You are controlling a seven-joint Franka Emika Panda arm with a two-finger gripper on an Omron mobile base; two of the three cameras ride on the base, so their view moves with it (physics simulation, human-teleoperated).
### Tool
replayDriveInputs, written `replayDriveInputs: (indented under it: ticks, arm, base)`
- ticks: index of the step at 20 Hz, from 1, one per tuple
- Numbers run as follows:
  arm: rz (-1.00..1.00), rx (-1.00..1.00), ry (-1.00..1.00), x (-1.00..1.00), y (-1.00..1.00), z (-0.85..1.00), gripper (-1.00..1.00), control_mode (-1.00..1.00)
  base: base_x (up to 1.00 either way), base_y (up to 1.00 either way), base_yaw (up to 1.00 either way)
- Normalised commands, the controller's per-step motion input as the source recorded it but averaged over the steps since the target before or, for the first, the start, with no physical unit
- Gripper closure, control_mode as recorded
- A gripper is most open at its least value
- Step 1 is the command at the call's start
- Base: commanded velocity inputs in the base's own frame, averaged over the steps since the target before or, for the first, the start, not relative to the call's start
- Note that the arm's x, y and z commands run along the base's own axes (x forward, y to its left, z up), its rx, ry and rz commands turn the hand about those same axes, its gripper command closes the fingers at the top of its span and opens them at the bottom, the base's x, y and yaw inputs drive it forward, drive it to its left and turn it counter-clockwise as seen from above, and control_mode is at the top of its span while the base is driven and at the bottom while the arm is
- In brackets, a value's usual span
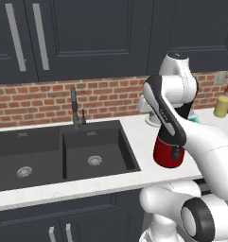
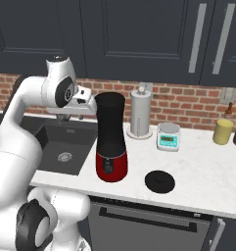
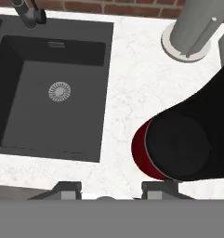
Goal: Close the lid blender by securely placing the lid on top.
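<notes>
The blender (image 2: 110, 147) stands on the white counter just right of the sink, with a glossy red base (image 2: 111, 165) and a tall black jar (image 2: 110, 122) whose mouth is uncovered. To its right, the flat black lid (image 2: 159, 181) lies on the counter near the front edge. My gripper (image 3: 111, 189) hovers high up, beside the jar's top on the sink side, and looks straight down. Its fingertips (image 3: 67, 188) stand wide apart with nothing between them. In the hand view the jar's mouth (image 3: 178, 148) lies to the right. In the left base view my arm hides the jar, leaving the red base (image 1: 168, 153) showing.
A double black sink (image 1: 63, 153) with a faucet (image 1: 75, 108) lies left of the blender. Behind it stand a paper-towel roll (image 2: 140, 113) and a small kitchen scale (image 2: 168, 136). A yellow jar (image 2: 223, 131) sits far right by the brick wall. Dark cabinets hang overhead.
</notes>
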Motion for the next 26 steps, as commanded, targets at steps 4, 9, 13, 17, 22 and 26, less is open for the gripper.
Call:
replayDriveInputs:
  ticks: [4, 9, 13, 17, 22, 26]
  arm:
    - [0.0, 0.0, -0.01, -0.25, 0.0, 0.0, -1.0, -1.0]
    - [-0.02, 0.03, -0.06, -0.55, -0.09, -0.08, -1.0, -1.0]
    - [-0.16, 0.16, -0.14, -0.8, -0.58, -0.07, -1.0, -1.0]
    - [-0.25, 0.21, -0.08, -0.73, -0.85, -0.01, -1.0, -1.0]
    - [-0.31, 0.21, 0.0, -0.51, -1.0, -0.13, -1.0, -1.0]
    - [-0.32, 0.2, 0.0, -0.36, -1.0, -0.29, -1.0, -1.0]
  base:
    - [0.0, 0.0, 0.0]
    - [0.0, 0.0, 0.0]
    - [0.0, 0.0, 0.0]
    - [0.0, 0.0, 0.0]
    - [0.0, 0.0, 0.0]
    - [0.0, 0.0, 0.0]
